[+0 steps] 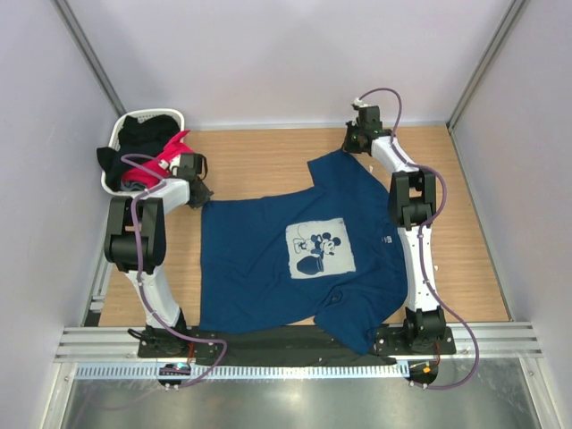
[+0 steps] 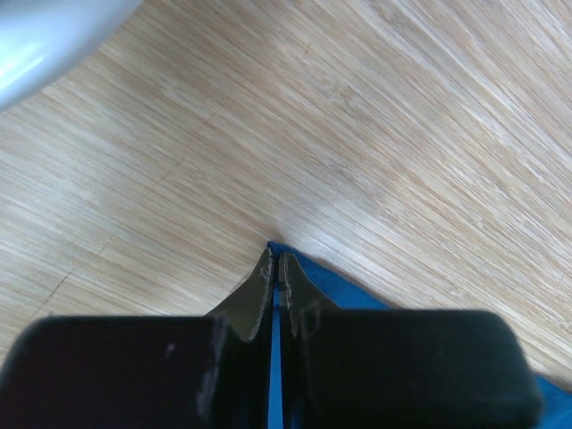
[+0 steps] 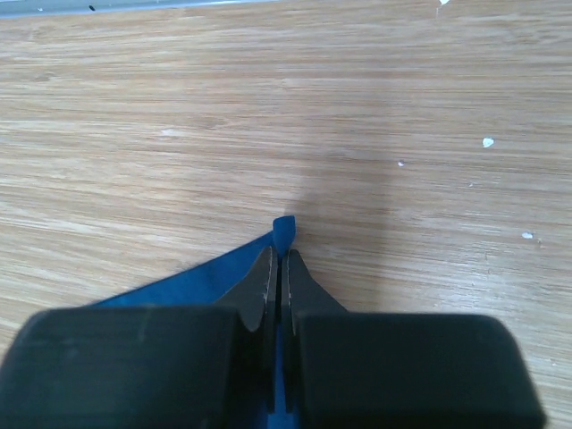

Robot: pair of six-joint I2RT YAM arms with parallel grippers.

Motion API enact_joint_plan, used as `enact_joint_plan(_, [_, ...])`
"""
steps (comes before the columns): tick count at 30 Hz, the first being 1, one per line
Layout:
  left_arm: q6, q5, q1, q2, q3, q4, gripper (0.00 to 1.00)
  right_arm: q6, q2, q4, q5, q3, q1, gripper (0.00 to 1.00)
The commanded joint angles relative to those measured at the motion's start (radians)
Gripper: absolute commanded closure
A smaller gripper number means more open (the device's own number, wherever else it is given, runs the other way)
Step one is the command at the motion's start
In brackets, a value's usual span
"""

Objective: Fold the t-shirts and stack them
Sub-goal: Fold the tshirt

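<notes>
While the white basket (image 1: 119, 136), off the far-left corner of the navy t-shirt (image 1: 259, 259), holds a pink t-shirt (image 1: 167, 159) and a black t-shirt (image 1: 141, 132) bunched together and not yet folded, the navy t-shirt lies spread print-up across the wooden table (image 1: 259, 161), its near edge draped over the dark strip by the arm bases. At the garment's far-left corner the left gripper (image 1: 198, 192) is clamped tight, and the left wrist view shows a sliver of blue cloth caught between the closed jaws. The pale mouse print (image 1: 320, 248) sits a little right of the shirt's middle, lying fairly flat. At the shirt's far-right corner the right gripper (image 1: 357, 141) is likewise pinched closed on the fabric, a small blue tip poking out past the jaws in the right wrist view. The cloth looks light, limp and thin, so it should follow a pull readily but sag and wrinkle wherever it is unsupported, and a shallow pinch like the right one could slip free under tension. Corners and hems appear the best places to hold, with both held corners moved together to keep the edge between them straight for a clean fold.
</notes>
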Motion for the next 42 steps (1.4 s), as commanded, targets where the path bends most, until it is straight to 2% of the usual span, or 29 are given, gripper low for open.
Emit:
enact_joint_plan(1, [0.037,0.066,0.002,0.047,0.002,-0.029,1.00,-0.009,0.000,-0.014,0.033,0.017,0.007,0.99])
enact_joint_plan(6, [0.096,0.148,-0.001,-0.009,0.006,0.087,1.00,-0.027,-0.080,0.076,-0.047,0.016,0.007,0.99])
enact_joint_plan(11, [0.172,0.168,0.001,-0.072,0.045,0.142,1.00,-0.032,-0.173,0.144,-0.053,0.014,0.007,0.99])
enact_joint_plan(19, [0.240,0.132,0.001,-0.212,0.029,0.234,1.00,-0.075,-0.367,0.186,0.025,-0.053,0.006,0.99])
enact_joint_plan(25, [0.269,0.192,0.001,-0.276,0.006,0.325,1.00,-0.118,-0.453,0.176,0.068,-0.083,0.004,0.99])
enact_joint_plan(31, [0.315,0.220,0.001,-0.322,-0.050,0.428,1.00,-0.156,-0.554,0.208,0.096,-0.201,0.002,0.99])
enact_joint_plan(36, [0.355,0.261,0.001,-0.295,-0.024,0.452,1.00,-0.188,-0.580,0.223,0.106,-0.256,-0.002,0.99])
enact_joint_plan(42, [0.381,0.247,0.002,-0.233,-0.015,0.521,1.00,-0.190,-0.507,0.254,0.065,-0.235,-0.020,0.99])
